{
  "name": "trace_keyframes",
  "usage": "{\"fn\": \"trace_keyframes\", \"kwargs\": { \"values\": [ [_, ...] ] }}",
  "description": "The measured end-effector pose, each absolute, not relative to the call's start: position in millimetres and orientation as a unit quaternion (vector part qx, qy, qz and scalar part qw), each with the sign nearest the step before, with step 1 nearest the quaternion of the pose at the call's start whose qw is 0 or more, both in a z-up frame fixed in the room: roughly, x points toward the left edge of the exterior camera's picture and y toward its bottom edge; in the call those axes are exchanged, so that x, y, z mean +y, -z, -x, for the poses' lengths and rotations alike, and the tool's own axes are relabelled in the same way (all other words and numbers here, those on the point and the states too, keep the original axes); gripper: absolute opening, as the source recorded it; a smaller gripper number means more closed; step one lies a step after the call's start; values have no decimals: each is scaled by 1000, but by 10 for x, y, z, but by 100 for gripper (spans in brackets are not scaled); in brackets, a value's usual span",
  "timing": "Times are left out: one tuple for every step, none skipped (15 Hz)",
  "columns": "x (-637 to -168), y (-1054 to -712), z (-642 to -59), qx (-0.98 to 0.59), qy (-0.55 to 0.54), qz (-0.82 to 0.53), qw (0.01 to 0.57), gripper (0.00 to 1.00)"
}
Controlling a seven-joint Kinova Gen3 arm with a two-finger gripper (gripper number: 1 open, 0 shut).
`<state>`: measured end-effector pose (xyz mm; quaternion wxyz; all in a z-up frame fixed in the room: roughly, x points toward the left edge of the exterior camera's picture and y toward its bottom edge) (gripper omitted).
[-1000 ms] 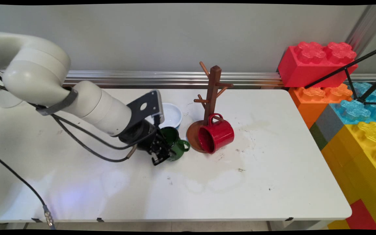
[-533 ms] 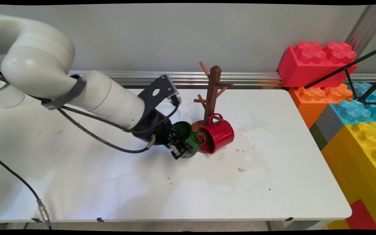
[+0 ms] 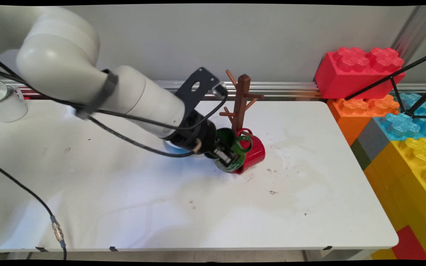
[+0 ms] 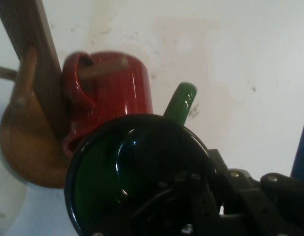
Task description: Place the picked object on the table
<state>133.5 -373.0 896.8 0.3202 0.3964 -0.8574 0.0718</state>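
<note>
While our gripper (image 3: 227,158) clamps the green mug (image 3: 231,149) by its rim | mug tilted, held in front of red mug (image 3: 252,151) | mug tree (image 3: 240,103) just behind, toward table's far edge

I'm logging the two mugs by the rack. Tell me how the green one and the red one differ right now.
The green mug is gripped by the gripper and carried off the table; the red mug hangs by its handle on a low peg of the wooden mug tree. The green mug's handle points upward and is free; the red mug's is hooked. Both are glossy, one-handled and tilted.
</note>
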Motion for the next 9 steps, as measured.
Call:
{"fn": "trace_keyframes", "kwargs": {
  "values": [
    [-3756, -8992, -1295, -851, -74, -407, 323, 0],
    [-3780, -9009, -1258, -845, -76, -418, 325, 0],
    [-3798, -9023, -1228, -840, -77, -427, 326, 0],
    [-3808, -9030, -1206, -837, -78, -433, 326, 0],
    [-3822, -9042, -1176, -833, -78, -440, 327, 0],
    [-3838, -9054, -1139, -828, -76, -448, 328, 0],
    [-3854, -9068, -1100, -824, -74, -455, 330, 0],
    [-3867, -9082, -1066, -821, -72, -459, 333, 0],
    [-3880, -9100, -1031, -818, -70, -463, 335, 0]
  ]
}}
